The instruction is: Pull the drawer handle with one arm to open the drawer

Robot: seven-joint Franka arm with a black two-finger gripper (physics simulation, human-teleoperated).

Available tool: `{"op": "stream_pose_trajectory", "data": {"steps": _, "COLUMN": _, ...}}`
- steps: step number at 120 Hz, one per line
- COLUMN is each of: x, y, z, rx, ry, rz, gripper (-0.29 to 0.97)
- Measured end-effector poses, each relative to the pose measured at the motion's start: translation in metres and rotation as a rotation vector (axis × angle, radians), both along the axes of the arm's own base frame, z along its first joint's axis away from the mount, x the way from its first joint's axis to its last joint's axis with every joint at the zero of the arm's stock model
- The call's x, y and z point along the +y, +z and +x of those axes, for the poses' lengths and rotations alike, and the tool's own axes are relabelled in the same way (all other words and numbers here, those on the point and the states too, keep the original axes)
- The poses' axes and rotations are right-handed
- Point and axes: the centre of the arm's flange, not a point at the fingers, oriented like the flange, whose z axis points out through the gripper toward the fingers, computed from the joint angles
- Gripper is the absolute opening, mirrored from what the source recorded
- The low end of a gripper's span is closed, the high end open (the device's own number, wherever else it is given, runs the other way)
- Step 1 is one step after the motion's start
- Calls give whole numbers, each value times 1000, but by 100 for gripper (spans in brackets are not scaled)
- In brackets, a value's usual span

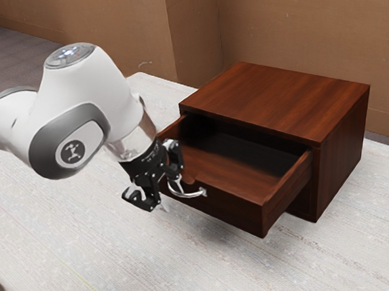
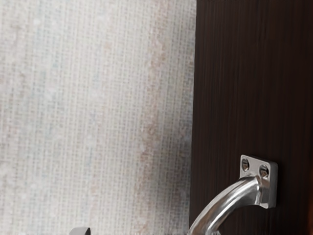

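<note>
— Toward the desk's far edge, what's standing there?
— Dark wooden cabinet [image 1: 280,98], flat top, on the pale desk [image 1: 237,278], nearer the exterior view's right.
— Drawer?
— Drawer [image 1: 246,181] is pulled well out of the cabinet's front, sticking out toward the desk's near edge. Inside looks bare, floor and side walls showing.
— Handle?
— Curved silver handle [image 1: 189,191] on the drawer's front panel, facing the arm. Wrist view has it close up [image 2: 230,200]: shiny bar bending away from a small two-screw plate [image 2: 258,178] on the dark front [image 2: 254,73], desk surface [image 2: 98,98] beside it.
— Arm?
— White arm [image 1: 74,121] comes in from the exterior view's left, over the desk's near-left part, wrist angled down toward the drawer front.
— Claw?
— Black claw [image 1: 174,173] is right at the handle, touching or just beside it. Can't tell if it's spread or pinching the bar; its black body and the dark wood blend together there.
— Anything else?
— Brown walls [image 1: 293,25] behind the desk.
</note>
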Motion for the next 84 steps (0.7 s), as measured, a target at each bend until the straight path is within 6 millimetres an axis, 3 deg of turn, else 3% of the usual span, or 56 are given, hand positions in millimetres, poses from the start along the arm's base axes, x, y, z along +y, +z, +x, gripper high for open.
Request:
{"op": "stream_pose_trajectory", "data": {"steps": 60, "x": 5, "y": 1, "z": 1, "rx": -14, "ry": 8, "rz": 4, "gripper": 37}}
{"op": "stream_pose_trajectory", "data": {"steps": 84, "x": 5, "y": 2, "z": -8, "rx": -18, "ry": 7, "rz": 3, "gripper": 37}}
